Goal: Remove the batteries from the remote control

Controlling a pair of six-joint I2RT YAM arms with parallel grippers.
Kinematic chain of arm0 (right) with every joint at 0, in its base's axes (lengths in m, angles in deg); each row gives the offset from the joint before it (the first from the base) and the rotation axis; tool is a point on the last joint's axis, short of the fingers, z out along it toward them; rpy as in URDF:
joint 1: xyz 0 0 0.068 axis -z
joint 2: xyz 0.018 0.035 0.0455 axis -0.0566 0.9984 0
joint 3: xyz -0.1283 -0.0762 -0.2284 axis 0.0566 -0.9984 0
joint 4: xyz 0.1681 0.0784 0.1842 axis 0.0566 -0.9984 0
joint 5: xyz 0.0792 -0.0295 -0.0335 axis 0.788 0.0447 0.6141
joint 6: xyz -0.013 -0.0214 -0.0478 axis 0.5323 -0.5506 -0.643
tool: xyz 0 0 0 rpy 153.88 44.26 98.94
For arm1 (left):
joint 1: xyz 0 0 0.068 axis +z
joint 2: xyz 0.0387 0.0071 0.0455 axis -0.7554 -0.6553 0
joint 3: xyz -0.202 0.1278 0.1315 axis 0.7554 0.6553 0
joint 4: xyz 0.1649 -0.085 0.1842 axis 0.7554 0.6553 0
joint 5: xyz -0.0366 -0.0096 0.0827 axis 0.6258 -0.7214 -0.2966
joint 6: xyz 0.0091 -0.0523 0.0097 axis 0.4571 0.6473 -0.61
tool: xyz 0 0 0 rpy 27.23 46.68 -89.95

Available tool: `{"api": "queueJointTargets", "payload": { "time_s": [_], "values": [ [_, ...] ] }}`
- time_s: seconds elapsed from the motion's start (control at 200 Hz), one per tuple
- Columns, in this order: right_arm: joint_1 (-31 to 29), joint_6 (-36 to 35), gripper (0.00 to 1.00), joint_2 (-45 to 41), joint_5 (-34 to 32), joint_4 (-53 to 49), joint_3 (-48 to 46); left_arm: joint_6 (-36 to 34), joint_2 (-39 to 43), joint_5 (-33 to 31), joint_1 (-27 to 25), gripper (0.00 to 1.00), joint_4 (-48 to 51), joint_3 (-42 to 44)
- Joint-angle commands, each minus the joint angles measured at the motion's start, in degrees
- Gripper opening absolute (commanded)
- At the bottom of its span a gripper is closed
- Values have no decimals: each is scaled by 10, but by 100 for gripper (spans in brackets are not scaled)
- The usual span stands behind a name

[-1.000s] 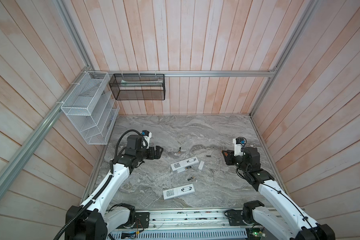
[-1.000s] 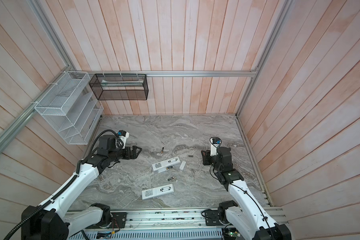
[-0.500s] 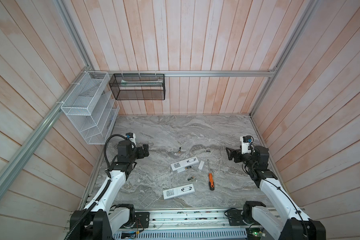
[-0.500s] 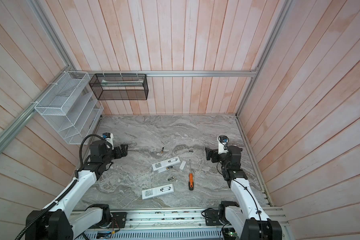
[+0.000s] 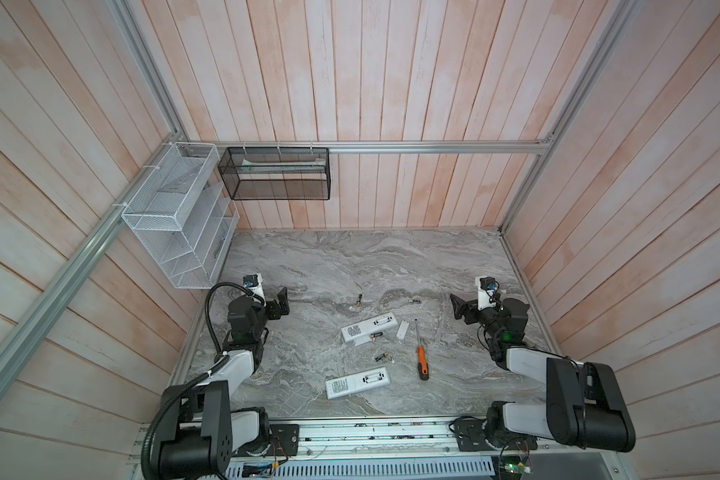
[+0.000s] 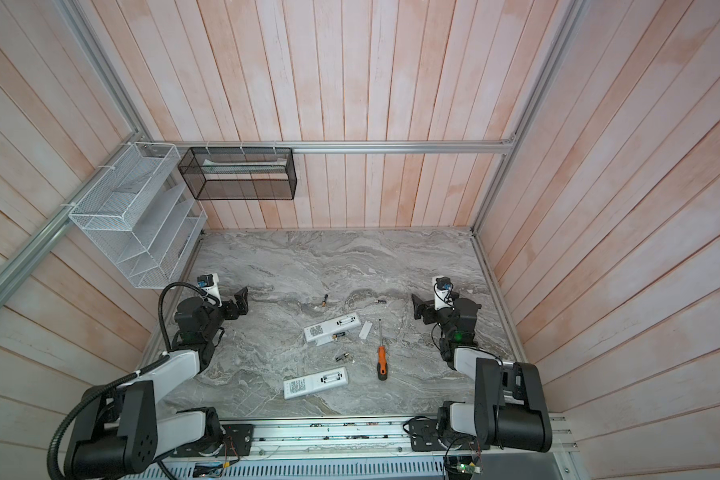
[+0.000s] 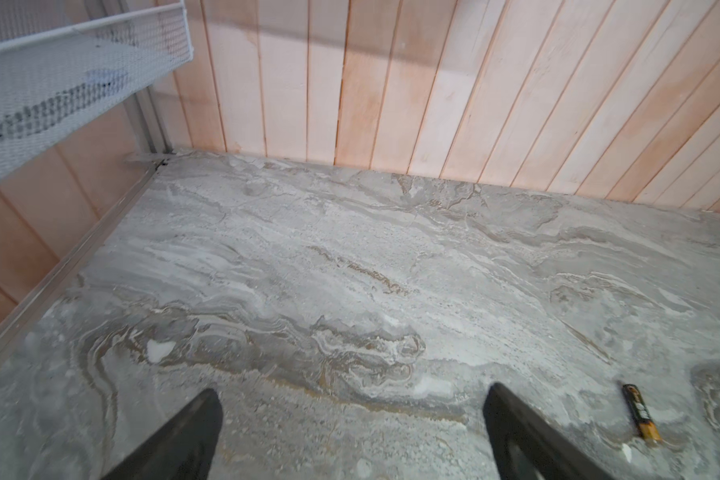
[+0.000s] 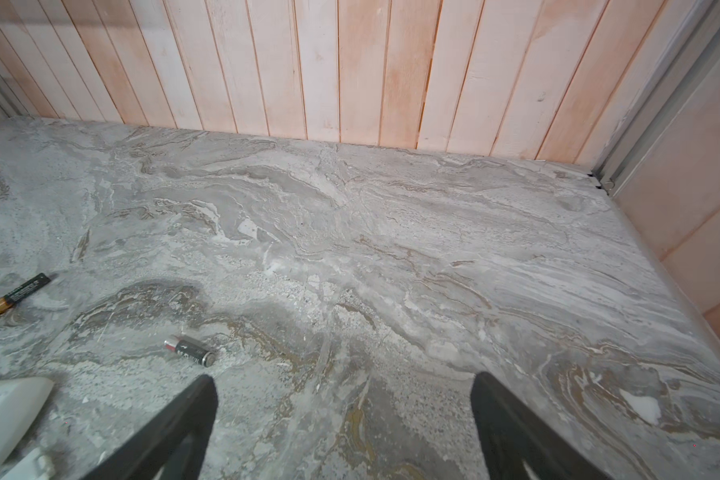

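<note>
Here slim cylindrical batteries [image 8: 190, 351] loose on veined marble [image 5: 350, 257]; left gripper [image 7: 352, 390], right gripper [image 8: 341, 380] splayed, empty.

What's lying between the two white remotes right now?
A loose battery lies between the far remote and the near remote, touching neither; a second battery sits at the far remote's near edge. Both top views show them.

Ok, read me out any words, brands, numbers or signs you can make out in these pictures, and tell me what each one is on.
Nothing can be read outright.
Far remote: dark print on its label patch, too small to read.
Near remote: the same kind of print patch, too small to read.
Gold-ended battery: pale lettering along its side, blurred.
Battery with a reddish end: pale lettering, blurred.
</note>
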Motion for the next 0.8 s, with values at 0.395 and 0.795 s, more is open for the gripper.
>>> {"api": "queueJointTargets", "payload": {
  "time_s": [0.395,0.795],
  "values": [
    [9,54,97,108,-88,235,-30,-37,-152,50,2,100,-297,54],
    [-2,55,98,100,-127,203,-22,-42,-145,23,-8,100,-275,48]
  ]
}}
